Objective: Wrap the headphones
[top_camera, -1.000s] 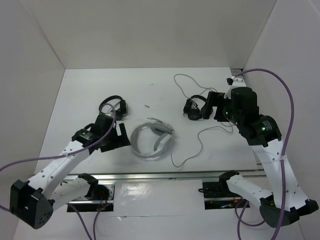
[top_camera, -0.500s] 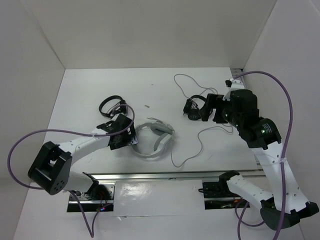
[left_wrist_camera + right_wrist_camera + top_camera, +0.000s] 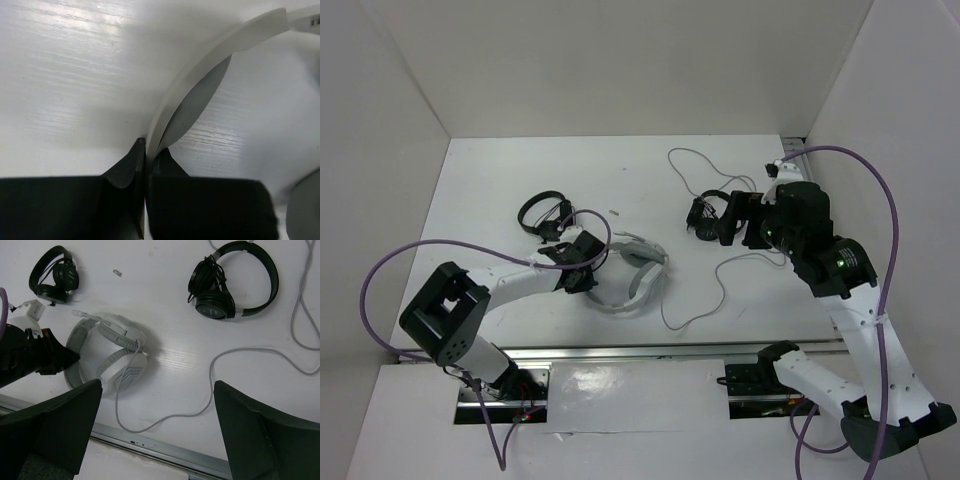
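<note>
left gripper (image 3: 145, 150): pinched on headphones (image 3: 210, 55) band, to be held firm | right gripper (image 3: 156, 405): wide open, empty | cable (image 3: 210, 382) ahead to be picked

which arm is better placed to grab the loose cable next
Right. The right end effector is open and free above the table, and the cable lies on its side. The left end effector is shut on the headphones, so it is occupied.
</note>
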